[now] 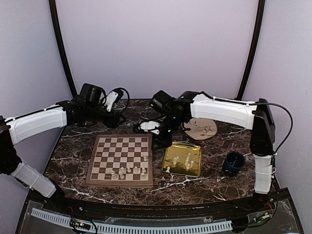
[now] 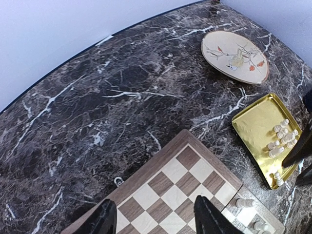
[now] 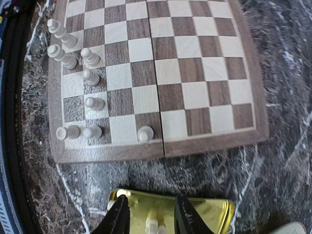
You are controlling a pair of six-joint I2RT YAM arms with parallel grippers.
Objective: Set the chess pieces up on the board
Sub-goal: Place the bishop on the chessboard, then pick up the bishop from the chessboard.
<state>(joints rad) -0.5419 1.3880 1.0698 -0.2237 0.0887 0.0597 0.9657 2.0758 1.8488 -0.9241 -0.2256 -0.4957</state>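
Observation:
The wooden board [image 1: 113, 148] lies left of centre. Several cream chess pieces [image 1: 145, 157] stand on its near right squares, seen at the left of the right wrist view as pieces [image 3: 90, 56]. More pieces [image 1: 187, 160] lie on the gold tray [image 1: 197, 169]. My left gripper [image 2: 155, 202] hangs open and empty above the board's [image 2: 175, 187] far corner. My right gripper [image 3: 151, 202] hovers over the tray's [image 3: 209, 207] edge nearest the board [image 3: 195, 73]. Its jaws are apart, and a piece [image 3: 153, 226] on the tray shows between them, untouched.
A dark blue cup [image 1: 233, 163] stands to the right of the tray. A round decorated plate [image 1: 200, 128] lies behind the tray, also visible as the plate [image 2: 235, 56]. The tabletop is dark marble, bounded by pale walls at the back and sides.

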